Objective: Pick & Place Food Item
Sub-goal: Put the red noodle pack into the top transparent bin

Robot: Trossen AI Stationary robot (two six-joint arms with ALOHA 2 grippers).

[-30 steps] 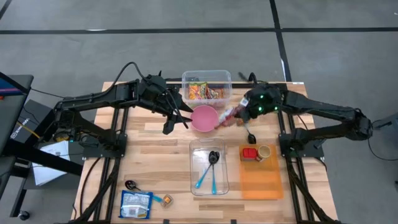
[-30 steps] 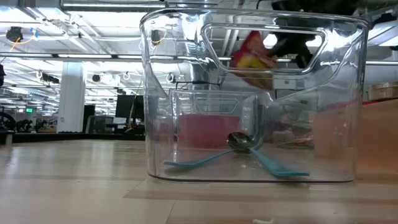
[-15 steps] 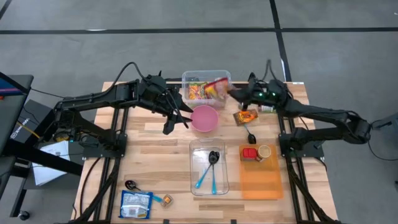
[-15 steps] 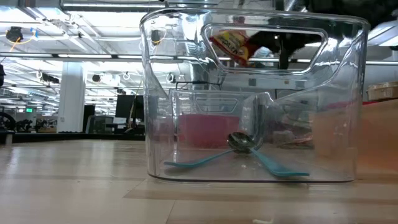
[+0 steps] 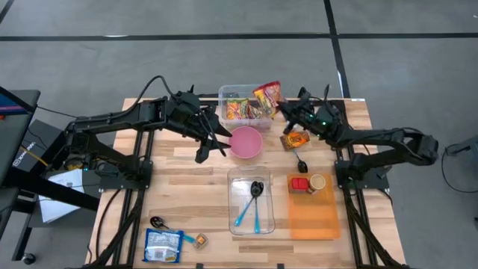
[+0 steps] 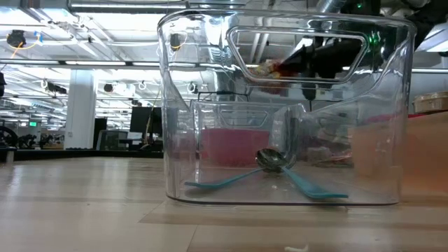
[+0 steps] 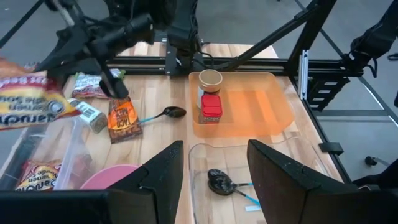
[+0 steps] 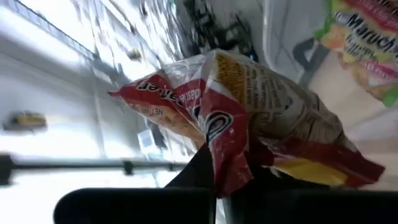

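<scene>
A clear plastic bin point(image 5: 247, 104) at the far edge of the wooden bench point(image 5: 194, 179) holds several colourful snack packets; their exact number cannot be made out. The right pincer point(image 5: 284, 109) is clamped on one red-and-yellow snack bag point(image 5: 267, 97), holding it lifted over the bin's right-hand rim; the right wrist view shows that crumpled bag point(image 8: 249, 118) pinched between the dark fingers, with a noodle packet point(image 8: 364, 37) lying in the bin beyond it. Beside the bin stands one pink bowl point(image 5: 245, 142); nothing shows inside it. The left pincer point(image 5: 216, 142) hangs just to the left of that bowl, its fingers spread apart with nothing between them.

Nearer the front, one clear rectangular container point(image 5: 251, 200) holds two utensils: dark-headed spoons with teal handles point(image 5: 249, 215). In the low view this container point(image 6: 283, 105) fills the middle, with the spoons point(image 6: 273, 161) resting on its floor. To its right, one orange tray point(image 5: 314, 217) carries one red box point(image 5: 299, 184) and one small tan cup point(image 5: 317, 182), just beside each other at the tray's far end.

Loose on the bench lie one orange packet point(image 5: 294, 140) and one black spoon point(image 5: 301, 161) between the bin and the tray. At the front left corner are one blue-and-white pouch point(image 5: 163, 246), one small dark scoop point(image 5: 157, 223) and one small orange piece point(image 5: 200, 240).
</scene>
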